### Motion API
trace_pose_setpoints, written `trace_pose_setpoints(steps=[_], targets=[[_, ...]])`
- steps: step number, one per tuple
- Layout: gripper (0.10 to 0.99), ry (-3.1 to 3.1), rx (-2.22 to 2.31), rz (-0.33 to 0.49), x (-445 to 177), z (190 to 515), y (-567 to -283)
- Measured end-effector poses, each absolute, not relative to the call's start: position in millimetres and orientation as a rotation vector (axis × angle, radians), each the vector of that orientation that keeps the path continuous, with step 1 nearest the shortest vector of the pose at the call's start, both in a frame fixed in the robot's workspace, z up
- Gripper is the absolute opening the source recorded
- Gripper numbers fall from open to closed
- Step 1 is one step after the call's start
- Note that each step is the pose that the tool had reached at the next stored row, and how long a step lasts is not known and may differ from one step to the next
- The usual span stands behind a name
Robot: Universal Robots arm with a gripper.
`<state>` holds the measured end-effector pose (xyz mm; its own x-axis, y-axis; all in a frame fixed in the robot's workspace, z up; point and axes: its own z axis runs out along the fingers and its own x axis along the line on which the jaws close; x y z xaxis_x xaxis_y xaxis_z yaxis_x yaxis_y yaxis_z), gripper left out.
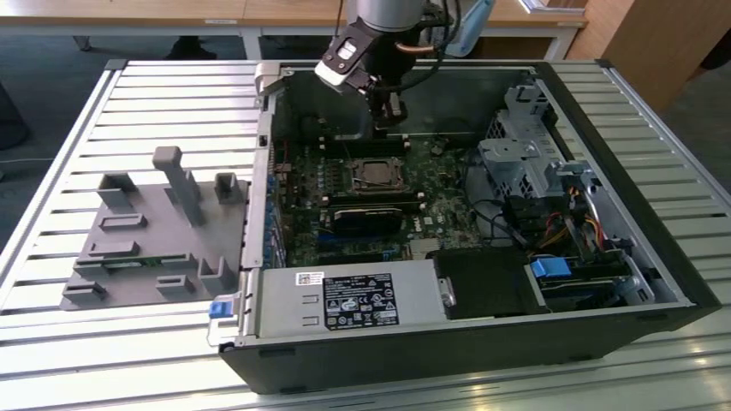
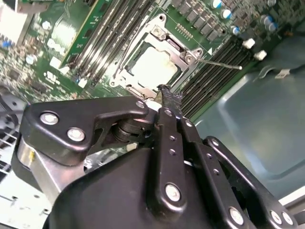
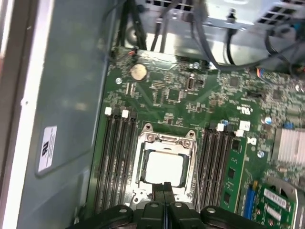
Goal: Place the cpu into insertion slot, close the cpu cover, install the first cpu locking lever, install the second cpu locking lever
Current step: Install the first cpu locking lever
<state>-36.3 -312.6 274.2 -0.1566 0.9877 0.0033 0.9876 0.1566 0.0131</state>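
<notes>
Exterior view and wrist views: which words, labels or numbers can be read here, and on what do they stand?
No text can be read in any of them.
Power supply label: print and symbols, too small to read.
White sticker on the case wall: lines of print, too small to read.
Motherboard markings: white print, too small to read.
Expansion card labels: too small to read.

So the whole setup sits on a slatted metal table (image 1: 171, 94). The open black computer case (image 1: 457, 355) lies flat on it, covering the middle and the exterior view's right. Just beside it, on the exterior view's left, is a grey fixture (image 1: 126, 257) (blocky, with upright posts).
</notes>
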Motion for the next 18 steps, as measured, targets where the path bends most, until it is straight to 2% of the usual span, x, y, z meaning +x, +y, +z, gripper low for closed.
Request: trace_pose_setpoints(steps=[18], targets=[[0.106, 2.687, 1.620, 0.020, -36.3, 273.4, -312.6]])
